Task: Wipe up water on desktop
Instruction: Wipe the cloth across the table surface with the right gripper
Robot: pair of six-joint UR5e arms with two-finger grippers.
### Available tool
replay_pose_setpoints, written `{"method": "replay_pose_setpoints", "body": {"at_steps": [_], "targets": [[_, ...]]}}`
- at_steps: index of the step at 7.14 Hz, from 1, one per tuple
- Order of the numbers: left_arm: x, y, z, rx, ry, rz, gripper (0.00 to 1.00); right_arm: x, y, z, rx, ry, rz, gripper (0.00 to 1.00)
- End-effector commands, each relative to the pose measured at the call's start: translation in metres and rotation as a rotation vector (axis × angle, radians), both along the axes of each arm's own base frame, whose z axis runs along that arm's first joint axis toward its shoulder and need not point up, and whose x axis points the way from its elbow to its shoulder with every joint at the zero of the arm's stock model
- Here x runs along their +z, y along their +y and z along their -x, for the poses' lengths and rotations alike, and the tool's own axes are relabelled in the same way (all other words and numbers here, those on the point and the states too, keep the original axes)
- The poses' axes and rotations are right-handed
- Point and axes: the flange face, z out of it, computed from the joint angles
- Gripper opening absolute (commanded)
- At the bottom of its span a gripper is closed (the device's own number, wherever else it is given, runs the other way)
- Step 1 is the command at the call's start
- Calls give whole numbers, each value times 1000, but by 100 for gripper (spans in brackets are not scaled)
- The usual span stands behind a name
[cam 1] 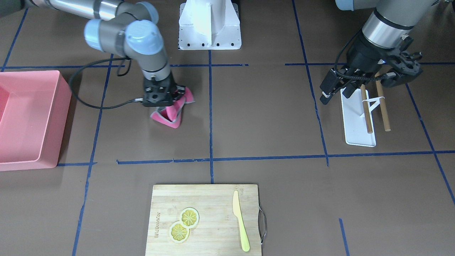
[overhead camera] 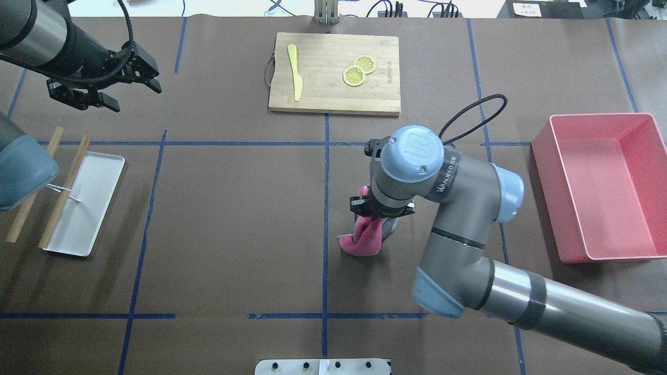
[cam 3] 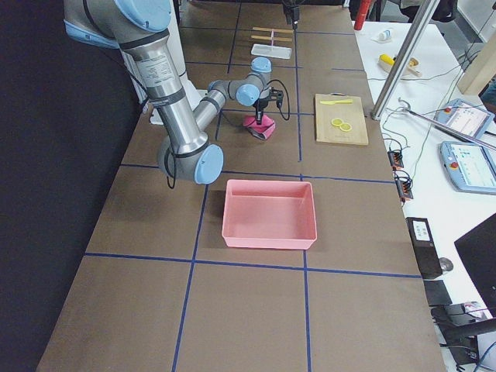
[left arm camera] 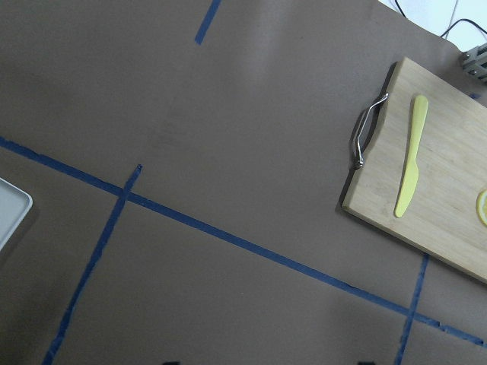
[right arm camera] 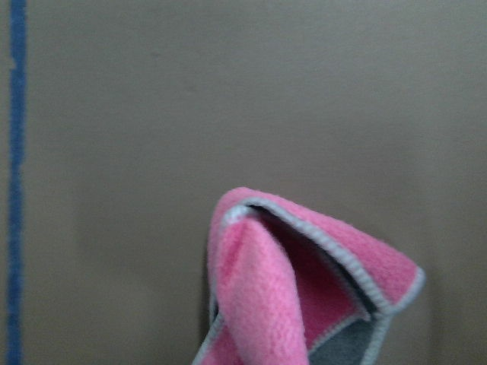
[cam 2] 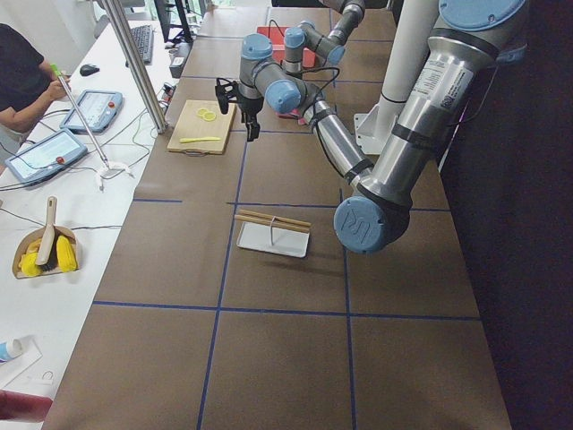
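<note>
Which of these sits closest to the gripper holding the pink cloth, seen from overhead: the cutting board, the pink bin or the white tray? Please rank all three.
Measured from the right gripper, shut on the pink cloth:
1. The cutting board, at the table's far edge, slightly left.
2. The pink bin, off to the right.
3. The white tray, far over on the left side.

Items counted on the table: one pink cloth (cam 1: 170,115); one pink bin (cam 1: 58,124); one cutting board (cam 1: 213,227); two lemon slices (cam 1: 189,217); one yellow knife (cam 1: 240,220); one white tray (cam 1: 355,121); two wooden sticks (cam 1: 366,110); two robot arms (cam 1: 142,39).
</note>
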Motion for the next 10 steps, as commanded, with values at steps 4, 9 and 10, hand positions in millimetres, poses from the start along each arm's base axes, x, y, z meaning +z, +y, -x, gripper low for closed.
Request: {"method": "replay_pose_setpoints", "body": {"at_steps": [4, 9, 10], "targets": [[7, 4, 6, 1, -9, 2, 83, 113, 1, -98, -121, 129, -87, 0], [24, -1, 24, 25, -54, -26, 83, -63, 6, 85, 19, -29, 45, 0], [29, 1, 26, 25, -57, -21, 83, -80, 3, 98, 42, -39, 68, 0]]}}
